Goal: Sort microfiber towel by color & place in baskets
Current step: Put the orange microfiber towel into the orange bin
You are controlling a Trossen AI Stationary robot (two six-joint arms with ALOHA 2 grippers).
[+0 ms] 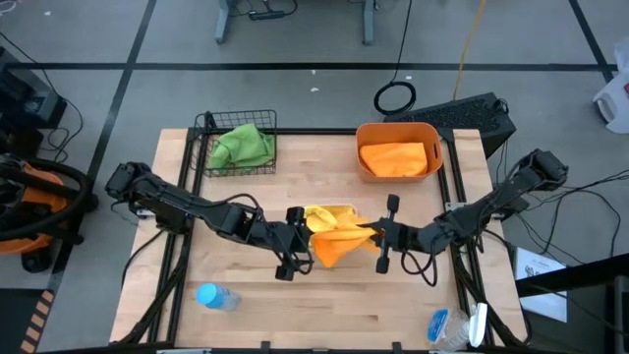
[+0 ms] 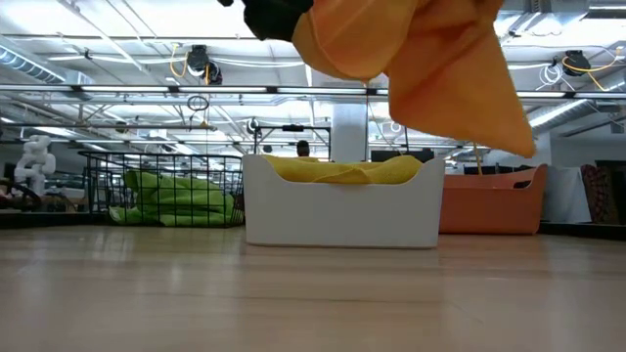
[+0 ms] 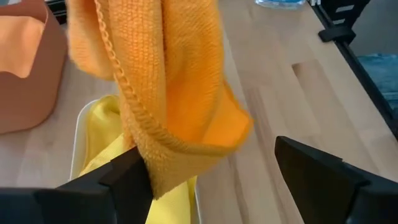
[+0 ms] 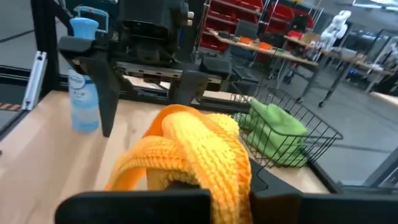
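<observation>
An orange towel hangs in the air between my two grippers, just above the near side of the white tray, which holds yellow towels. My right gripper is shut on it, coming from the table's right. My left gripper stands open on the towel's left side, one finger right by the towel's hanging edge. At the far left a green towel lies in the black wire basket. At the far right another orange towel lies in the orange tub. My right gripper pinches a bunched fold of the orange towel between its two fingers, several layers together. The fingers come nearly level from the table's right. The towel is lifted clear and hangs slack below them. Whether my left gripper's finger touches the towel's edge, I cannot tell.
A blue-capped bottle stands near the table's front left. Another bottle and a white item lie at the front right corner. Bare wood lies between the tray and the near edge.
</observation>
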